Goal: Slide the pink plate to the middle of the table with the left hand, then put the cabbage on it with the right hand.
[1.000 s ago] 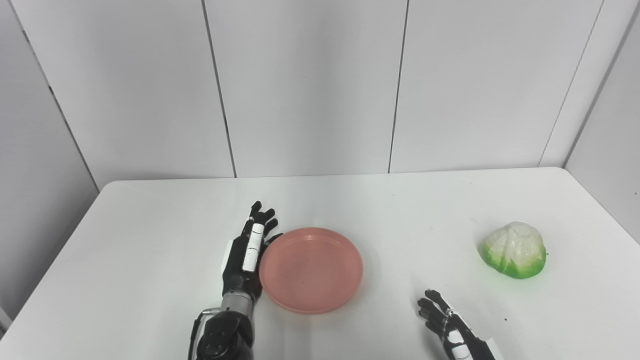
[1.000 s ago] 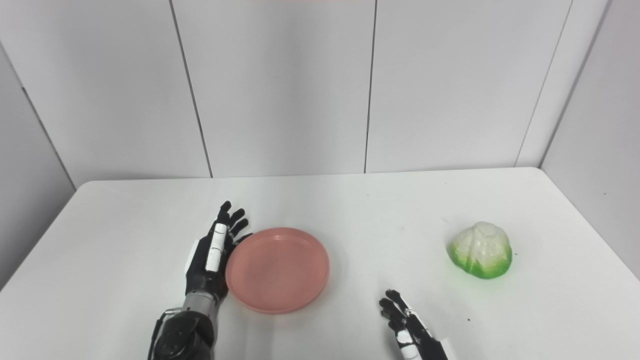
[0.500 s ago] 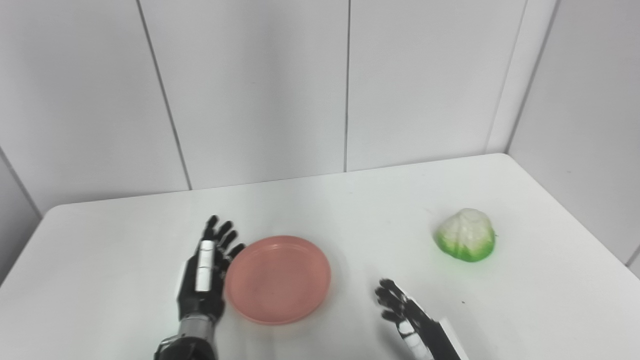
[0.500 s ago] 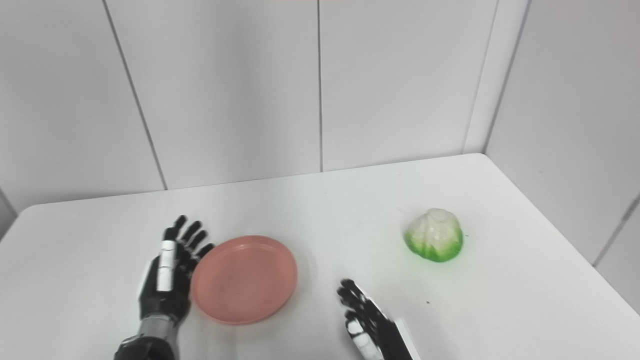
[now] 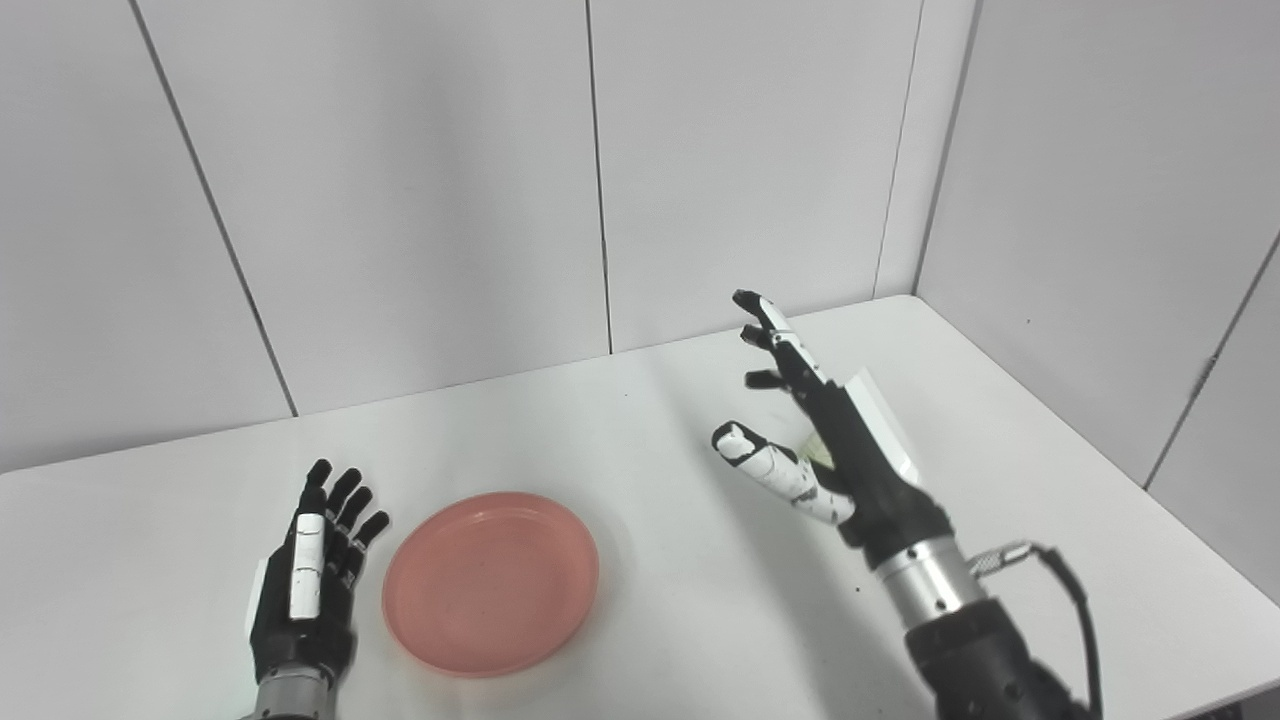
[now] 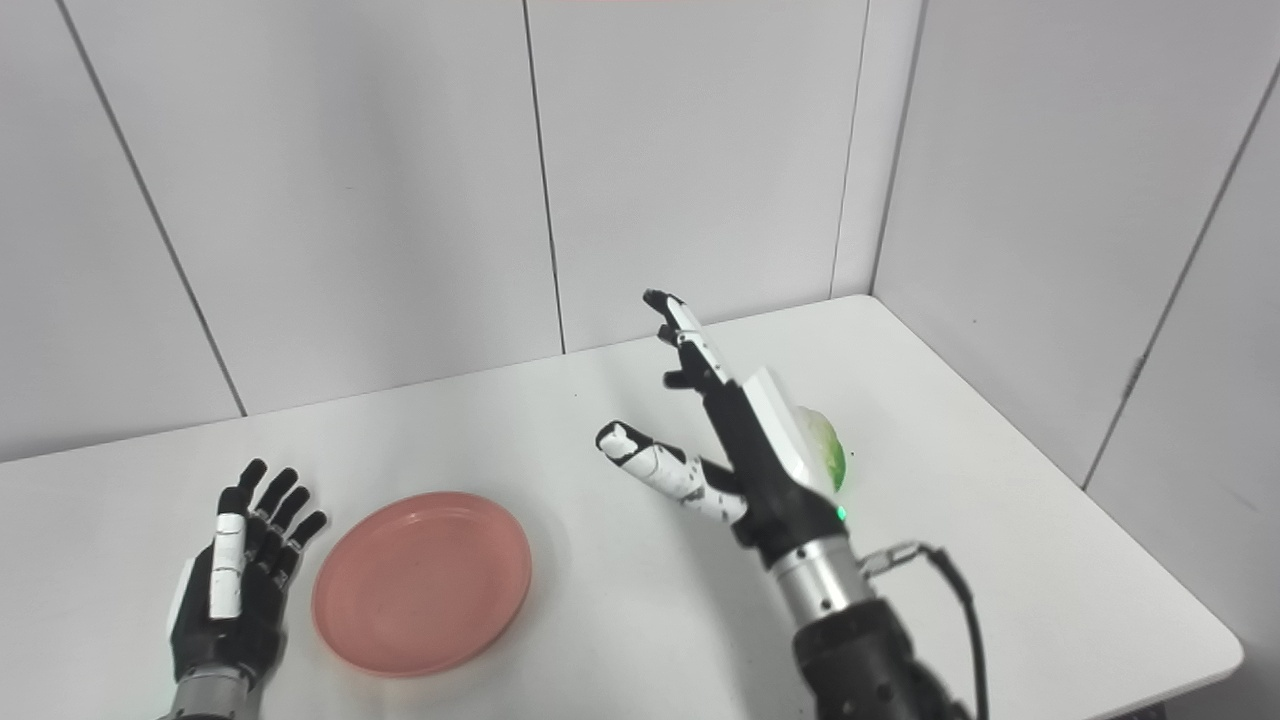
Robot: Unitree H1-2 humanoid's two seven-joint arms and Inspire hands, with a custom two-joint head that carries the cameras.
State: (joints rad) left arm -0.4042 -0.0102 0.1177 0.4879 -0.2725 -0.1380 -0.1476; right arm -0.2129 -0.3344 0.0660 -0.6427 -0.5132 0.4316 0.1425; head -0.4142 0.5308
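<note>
Reaching across the middle right of the frame with the right hand (image 6: 745,455), raised above the white table (image 5: 650,420), fingers spread wide and thumb held apart, nothing held. Probably opened like this to take the cabbage (image 6: 828,452), of which only a green and white edge shows just behind the palm in the right eye view (almost fully hidden in the left eye view). Not touching it, only near.

Resting low at the lower left of the frame with the left hand (image 5: 305,590), fingers straight and slightly fanned, empty, just beside the left rim of the pink plate (image 5: 490,580) with a narrow gap. Looks parked there because the slide seems done. Lying flat and bare at lower centre left, ready to receive the cabbage.
</note>
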